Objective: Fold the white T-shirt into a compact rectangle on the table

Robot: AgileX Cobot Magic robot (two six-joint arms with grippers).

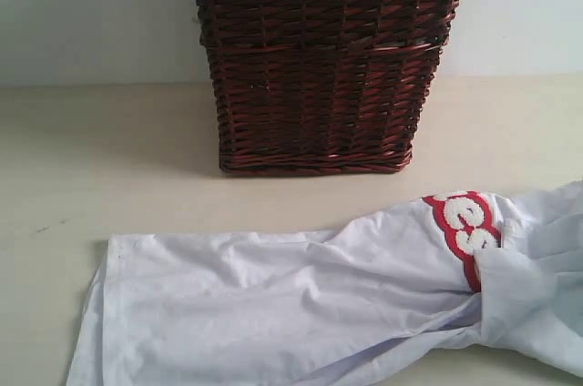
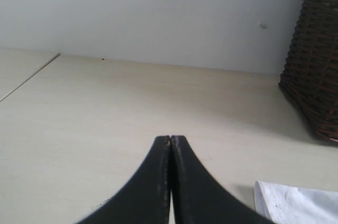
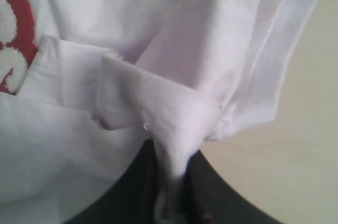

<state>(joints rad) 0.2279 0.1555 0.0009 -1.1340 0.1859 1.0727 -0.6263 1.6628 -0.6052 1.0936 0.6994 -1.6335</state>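
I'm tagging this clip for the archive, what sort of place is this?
Probably a laundry-folding test bench, not a home: pale table, plain wall behind, dark wicker basket, one white T-shirt lying on the table.

The white T-shirt point(image 1: 273, 313) is creased cloth with fuzzy letters point(image 1: 466, 225). The dark brown wicker basket point(image 1: 319, 67) looks glossy, the pale beige surface point(image 1: 100, 149) smooth and matt.

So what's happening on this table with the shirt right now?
A two-armed robot is handling a white T-shirt, lying rumpled and unfolded on the table before a dark wicker basket. The right pincer is shut on a bunched fold of it; the left pincer is shut and empty, beside the shirt's edge.
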